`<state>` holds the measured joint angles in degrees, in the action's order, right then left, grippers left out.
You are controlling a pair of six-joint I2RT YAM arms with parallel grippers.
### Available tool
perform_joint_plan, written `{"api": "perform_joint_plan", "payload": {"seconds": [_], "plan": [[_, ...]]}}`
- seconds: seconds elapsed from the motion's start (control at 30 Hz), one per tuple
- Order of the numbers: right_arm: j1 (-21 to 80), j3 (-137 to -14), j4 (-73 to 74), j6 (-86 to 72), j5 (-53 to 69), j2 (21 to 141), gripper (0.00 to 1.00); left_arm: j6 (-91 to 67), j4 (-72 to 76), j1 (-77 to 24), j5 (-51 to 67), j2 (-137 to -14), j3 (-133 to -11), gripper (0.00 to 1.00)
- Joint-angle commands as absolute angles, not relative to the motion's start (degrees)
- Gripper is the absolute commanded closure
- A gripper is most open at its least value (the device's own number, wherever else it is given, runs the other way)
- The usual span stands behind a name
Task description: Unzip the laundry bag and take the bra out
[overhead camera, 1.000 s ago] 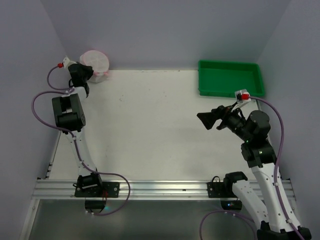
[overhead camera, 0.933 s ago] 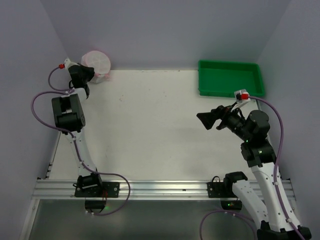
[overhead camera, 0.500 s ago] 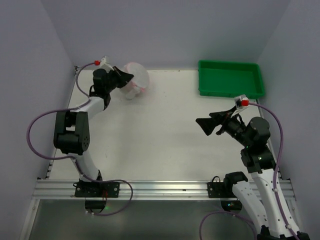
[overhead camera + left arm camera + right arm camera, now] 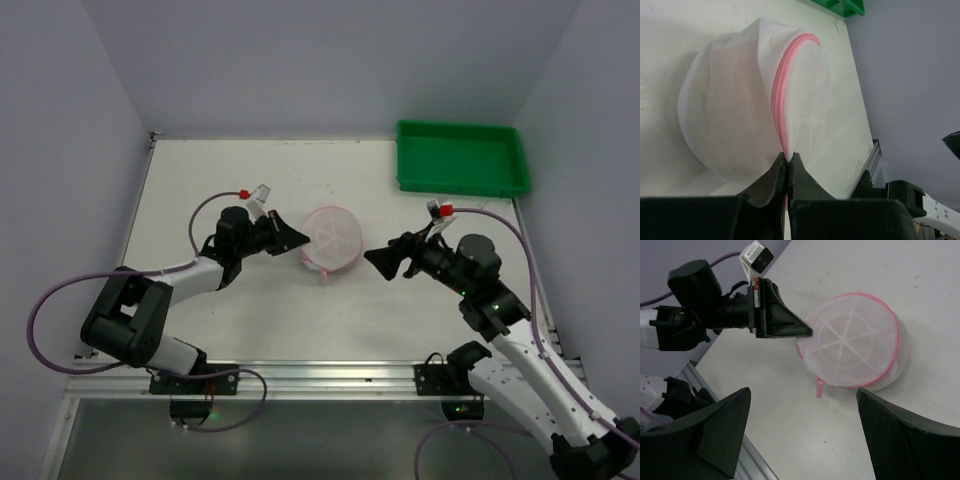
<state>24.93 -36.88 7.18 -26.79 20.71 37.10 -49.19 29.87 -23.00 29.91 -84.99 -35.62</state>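
Near edge: aluminium rail carrying both arm bases, at the front of the white table.
Left gripper: low over the table at mid-depth, pointing right. Jaws pressed together on the pink zipper trim at the left rim of the laundry bag; the trim runs straight into the pinch in the left wrist view.
Right gripper: just right of the bag, pointing left at it, apart from it. Fingers spread wide, only bare table between them.
Laundry bag: on the table near its centre, between the two grippers. Round white mesh drum, one flat face with white spokes turned up and towards the right arm.
Zip: pink line reads closed along the arc that shows. A short pink tab hangs from the near rim onto the table.
Bra: inside the bag, seen only as a faint beige-pink tint through the mesh. Cups and straps cannot be made out.
Far right: green tray at the back corner, well apart from the bag.
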Motion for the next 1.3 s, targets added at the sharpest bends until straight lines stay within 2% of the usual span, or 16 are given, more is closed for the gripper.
{"api": "perform_joint_plan", "payload": {"seconds": [0.0, 0.23, 0.43, 0.6, 0.97, 1.27], "plan": [[33.55, -35.16, 3.08, -27.15, 6.79, 41.65, 0.14, -53.08, 35.68, -22.94, 26.64, -79.9, -30.78, 1.0], [52.09, -34.36, -2.8, -30.14, -10.62, 53.25, 0.26, -56.16, 32.09, -23.73, 22.5, -75.24, -29.62, 1.0], [60.81, -41.12, -3.69, -30.85, -19.77, 65.99, 0.34, -58.62, 29.27, -24.08, 20.22, -72.95, -29.53, 1.0], [61.44, -43.5, -5.18, -35.5, -18.98, 73.2, 0.43, -59.5, 27.25, -24.26, 18.37, -71.28, -29.71, 1.0], [60.91, -44.74, -9.58, -39.28, -14.6, 80.33, 0.48, -61.61, 25.66, -24.35, 17.84, -71.28, -29.8, 1.0], [54.93, -41.92, -13.97, -42.1, -10.9, 81.74, 0.52, -62.14, 24.61, -24.35, 18.11, -70.05, -29.53, 1.0]]}}
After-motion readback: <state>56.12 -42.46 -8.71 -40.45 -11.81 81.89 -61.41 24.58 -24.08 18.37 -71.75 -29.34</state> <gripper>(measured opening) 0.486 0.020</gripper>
